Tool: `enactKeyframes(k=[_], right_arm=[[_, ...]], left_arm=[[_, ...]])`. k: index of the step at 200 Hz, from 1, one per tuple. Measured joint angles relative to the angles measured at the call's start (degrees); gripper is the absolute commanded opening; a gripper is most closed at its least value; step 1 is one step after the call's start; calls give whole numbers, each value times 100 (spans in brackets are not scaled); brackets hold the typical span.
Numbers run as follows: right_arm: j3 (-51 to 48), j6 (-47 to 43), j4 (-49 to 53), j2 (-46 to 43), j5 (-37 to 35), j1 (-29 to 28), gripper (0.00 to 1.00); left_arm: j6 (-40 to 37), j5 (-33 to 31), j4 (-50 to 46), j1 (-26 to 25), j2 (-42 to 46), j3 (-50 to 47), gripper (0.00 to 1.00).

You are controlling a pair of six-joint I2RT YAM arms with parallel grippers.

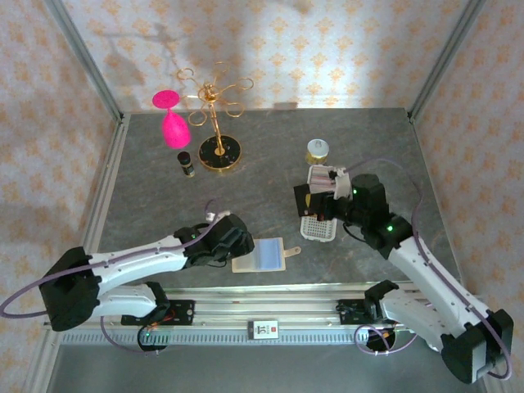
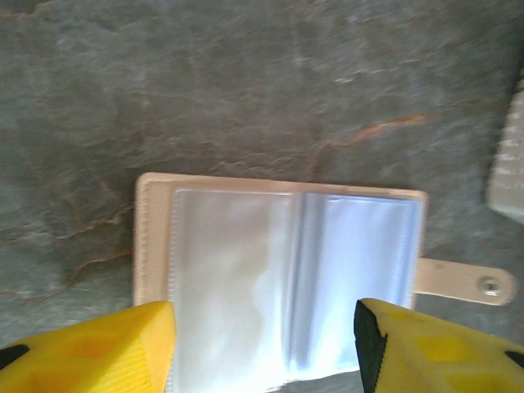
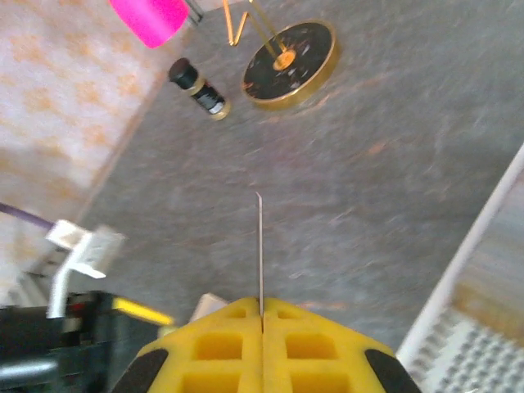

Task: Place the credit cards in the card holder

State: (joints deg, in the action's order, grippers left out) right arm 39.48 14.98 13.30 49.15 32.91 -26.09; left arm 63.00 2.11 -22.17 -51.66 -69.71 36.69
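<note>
- The card holder [image 1: 260, 254] lies open and flat on the grey desk [image 1: 164, 213], close to the near edge and about midway between the left and right edges. Its clear plastic sleeves face up.
- Its snap tab [image 2: 467, 281] sticks out flat on the side toward the desk's right edge.
- The left arm [image 1: 139, 262] reaches in from the near left corner, and the left jaws hang over the holder's left part. They stand open: in the left wrist view the two yellow fingers [image 2: 106, 348] are spread wide, one over each side of the sleeves, with nothing clamped between them.
- The right arm [image 1: 426, 278] comes from the near right corner to the right half of the desk. The right jaws are pressed together on a credit card [image 3: 260, 246] — seen edge-on in the right wrist view as a thin upright line rising from between the yellow pads.
- A white perforated tray [image 1: 321, 223] lies just beside these jaws, and a small jar [image 1: 318, 150] stands beyond it toward the far edge.
- Toward the far left stand a gold rack [image 1: 218, 151] on a round black base with a pink glass [image 1: 172, 123] hanging from it, and a little dark bottle [image 1: 187, 164] beside the base.
</note>
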Motion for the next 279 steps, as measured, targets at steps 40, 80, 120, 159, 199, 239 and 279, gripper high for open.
enactKeyframes(k=[40, 80, 120, 159, 199, 239, 279], right_arm=[[-973, 1733, -627, -463, -85, -844, 0], [-1694, 2804, -1169, -459, -531, -1762, 0], [-2035, 3379, -1622, -236, -1005, -2288, 0], [-2153, 3703, -2063, 120, -1373, -2708, 0], [-2221, 3982, -2535, 380, -1757, -3001, 0], [-2369, 4188, -2874, 710, -1930, -3112, 0], [-2374, 4264, -3071, 1016, -1993, -3150, 0]], left_arm=[[-7, -24, -210, 0, -238, 2, 63], [-9, 46, -208, -11, -496, 2, 62], [-9, 83, -195, -11, -505, 0, 62], [-11, 129, -122, -11, -669, -13, 59], [-15, 192, -13, -11, -852, -15, 56], [-90, 190, 35, -11, -953, -42, 52], [-164, 190, 52, -11, -955, -59, 47]])
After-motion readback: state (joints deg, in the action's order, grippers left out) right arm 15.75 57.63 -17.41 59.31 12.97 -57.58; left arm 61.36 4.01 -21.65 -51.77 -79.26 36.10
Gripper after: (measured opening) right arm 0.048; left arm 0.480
